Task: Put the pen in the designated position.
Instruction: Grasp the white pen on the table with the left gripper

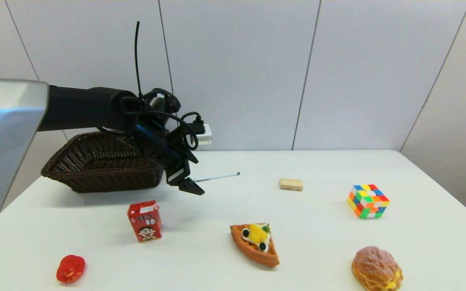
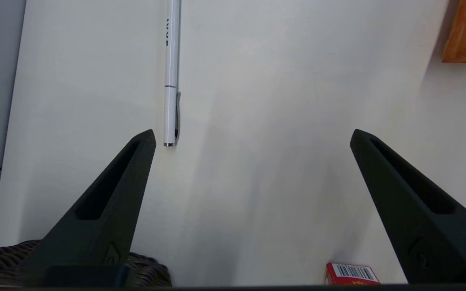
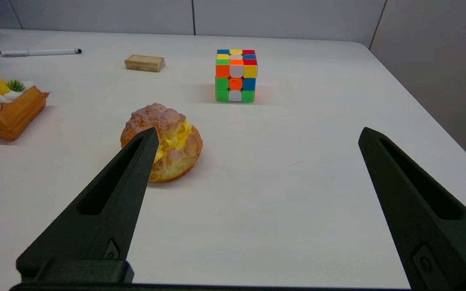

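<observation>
Two arms: only my left one reaches over the scene; the right sits low at the near right side.
Tabletop: the plain white tabletop [image 1: 322,226] carries everything, and the unmarked spot meant for the pen is a bare patch of it that I cannot single out.
Basket: the dark brown wicker basket [image 1: 95,169] stands at the far left, just behind my left wrist.
Left pincer: my left pincer [image 1: 188,182] hangs above the surface with its black fingers spread wide and nothing between them.
Right pincer: my right pincer [image 3: 257,135] is also spread and empty, facing the golden cream puff [image 3: 163,141].
Pen: the thin white stick pen [image 1: 217,176] lies flat beside the basket, its near end just ahead of one left fingertip and off to the side of the gap.
Handling: I judge it light, stiff and smooth, likely to roll or slip.
Hold: I would pinch across the barrel near its middle, by the silver band [image 2: 170,86].
</observation>
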